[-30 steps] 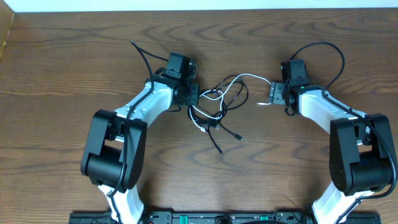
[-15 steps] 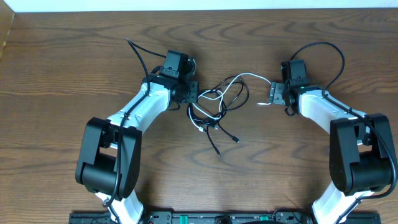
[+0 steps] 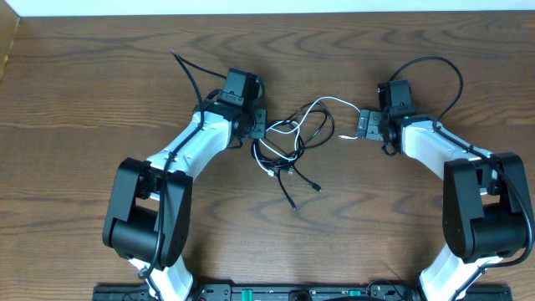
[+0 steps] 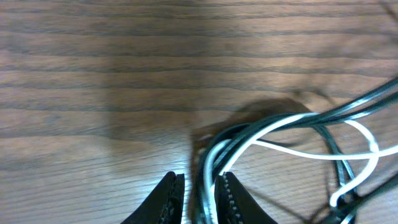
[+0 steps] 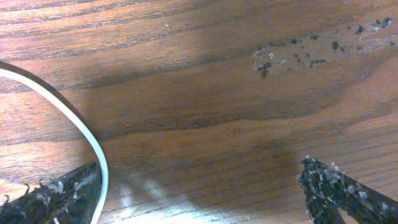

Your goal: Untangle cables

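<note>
Cables (image 3: pixel 292 142), thin black cords and one short white cord with small plugs, lie tangled on the brown wooden table (image 3: pixel 84 92) between the arms. The left gripper (image 4: pixel 198 194) has its jaws narrowly apart, with strands running loosely between them. The right gripper (image 5: pixel 196 196) gapes wide, the white cord (image 5: pixel 87 134) just inside one finger. The step in hand appears to be letting go of the cords; next, each gripper needs a firm hold before a gentle outward pull, though the interlaced loops may snag.
</note>
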`<action>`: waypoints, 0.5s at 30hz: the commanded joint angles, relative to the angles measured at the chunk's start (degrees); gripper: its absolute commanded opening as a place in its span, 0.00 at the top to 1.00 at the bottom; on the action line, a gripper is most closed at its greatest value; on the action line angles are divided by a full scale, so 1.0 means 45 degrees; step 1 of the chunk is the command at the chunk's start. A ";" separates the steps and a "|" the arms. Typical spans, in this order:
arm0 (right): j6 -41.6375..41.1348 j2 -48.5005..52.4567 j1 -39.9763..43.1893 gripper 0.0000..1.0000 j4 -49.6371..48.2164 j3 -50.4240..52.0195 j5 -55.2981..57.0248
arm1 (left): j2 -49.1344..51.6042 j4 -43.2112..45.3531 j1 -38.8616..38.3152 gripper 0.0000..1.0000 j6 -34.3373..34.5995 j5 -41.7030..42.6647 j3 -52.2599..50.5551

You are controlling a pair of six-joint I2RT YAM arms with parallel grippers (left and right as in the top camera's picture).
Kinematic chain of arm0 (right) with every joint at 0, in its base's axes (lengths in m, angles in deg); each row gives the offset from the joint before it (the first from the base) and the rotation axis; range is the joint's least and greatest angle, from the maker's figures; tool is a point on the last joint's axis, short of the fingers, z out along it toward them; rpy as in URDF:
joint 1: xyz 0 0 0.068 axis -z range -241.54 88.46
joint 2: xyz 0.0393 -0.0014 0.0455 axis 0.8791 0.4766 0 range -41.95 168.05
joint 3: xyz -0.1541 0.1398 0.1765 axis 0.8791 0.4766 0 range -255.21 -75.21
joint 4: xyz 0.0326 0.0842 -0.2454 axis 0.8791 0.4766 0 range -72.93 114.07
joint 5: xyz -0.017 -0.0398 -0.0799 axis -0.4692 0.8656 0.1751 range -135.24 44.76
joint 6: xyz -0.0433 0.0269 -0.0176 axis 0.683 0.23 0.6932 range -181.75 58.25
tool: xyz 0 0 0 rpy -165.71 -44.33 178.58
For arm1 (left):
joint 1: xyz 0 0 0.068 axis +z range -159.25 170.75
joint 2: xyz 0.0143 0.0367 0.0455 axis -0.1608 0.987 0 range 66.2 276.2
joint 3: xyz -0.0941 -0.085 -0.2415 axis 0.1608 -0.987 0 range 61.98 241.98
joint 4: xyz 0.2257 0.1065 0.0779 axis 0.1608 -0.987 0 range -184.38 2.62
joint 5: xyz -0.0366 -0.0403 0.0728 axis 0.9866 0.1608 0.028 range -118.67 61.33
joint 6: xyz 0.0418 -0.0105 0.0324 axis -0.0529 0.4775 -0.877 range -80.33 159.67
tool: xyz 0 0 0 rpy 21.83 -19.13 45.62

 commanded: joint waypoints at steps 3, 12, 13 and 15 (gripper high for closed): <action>0.0121 0.0500 -0.0019 0.01 0.0316 0.0505 -0.0136 | -0.0155 -0.0058 0.0005 0.76 0.0340 -0.0714 -0.0073; 0.0121 0.0500 -0.0019 0.01 0.0267 0.0505 -0.0554 | -0.0155 -0.0889 0.0340 0.73 0.3143 -0.4512 -0.0073; 0.0121 0.0500 -0.0019 0.01 0.0267 0.0505 -0.0554 | -0.0155 -0.0952 0.0447 0.73 0.3303 -0.4517 -0.0073; 0.0121 0.0500 -0.0019 0.01 0.0267 0.0505 -0.0549 | -0.0155 -0.1122 0.0704 0.72 0.3745 -0.4512 -0.0073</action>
